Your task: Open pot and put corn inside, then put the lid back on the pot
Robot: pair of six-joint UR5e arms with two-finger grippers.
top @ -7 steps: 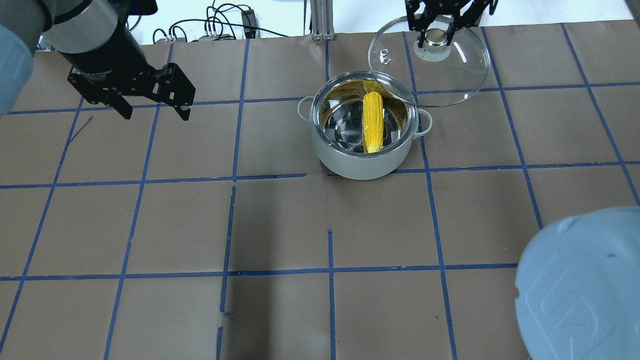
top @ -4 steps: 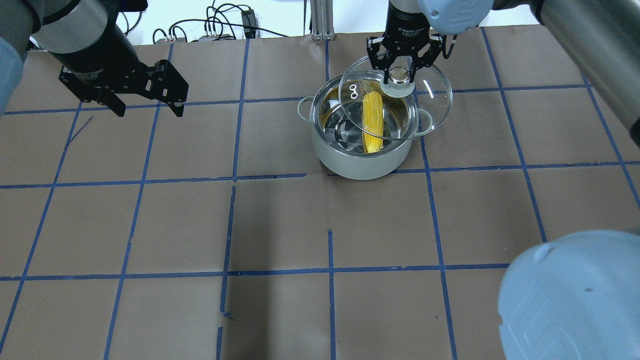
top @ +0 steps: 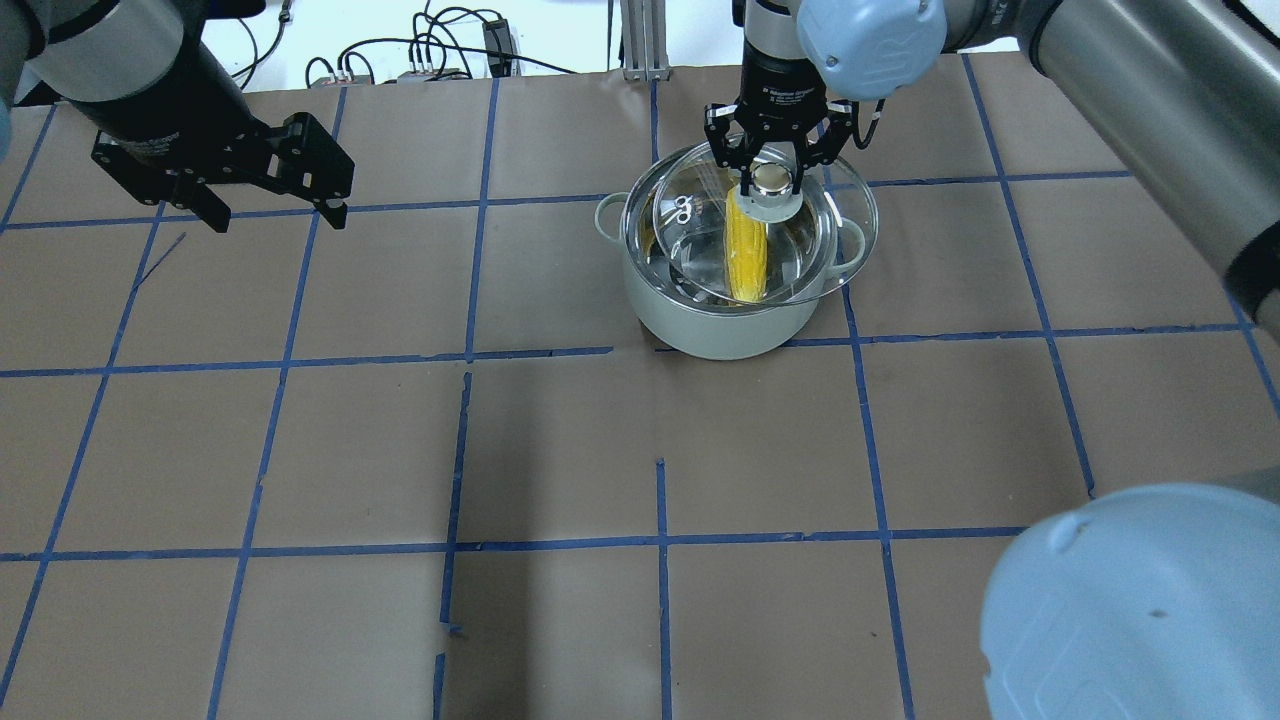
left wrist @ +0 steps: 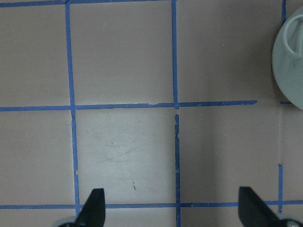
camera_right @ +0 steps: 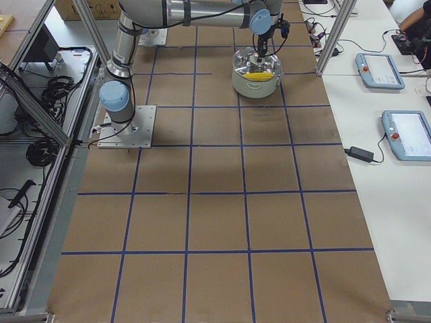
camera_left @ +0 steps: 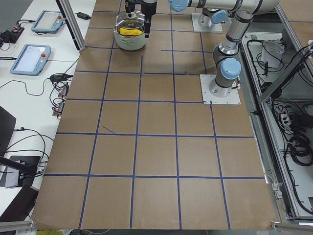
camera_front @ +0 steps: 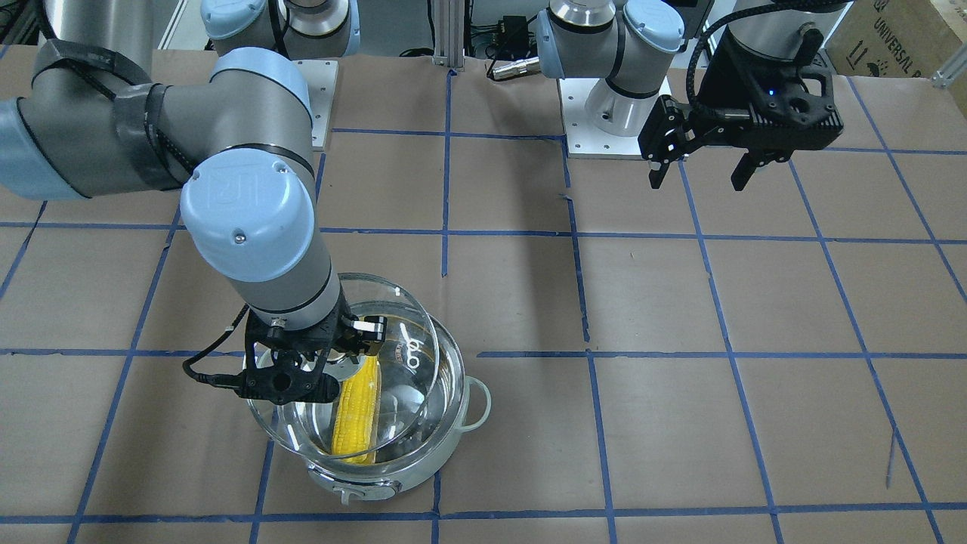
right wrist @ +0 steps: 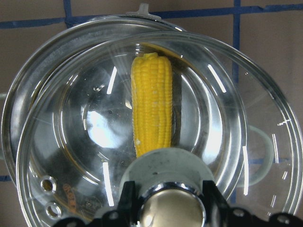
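My right fingers [top: 743, 170] are clamped on the knob [right wrist: 173, 210] of the lid [top: 815, 245], which hangs over the pot [top: 720, 325] but not square to it. From overhead its rim overhangs the loop handle on my right side and leaves a crescent of the opening bare on the left. The corn [top: 747, 255] already lies inside, along the steel bottom. My left fingers [top: 333, 203] are spread wide with nothing in them, hovering over bare surface [top: 560, 450] well apart from the pot.

To seat the lid well, I'd slide it toward my left until the 2 rims look concentric in the wrist view. I'd level it too, since it looks slightly tilted from the front. Then I'd lower it slowly and release only once the metal rim rests all round. I can't tell whether any edge touches the pot yet.
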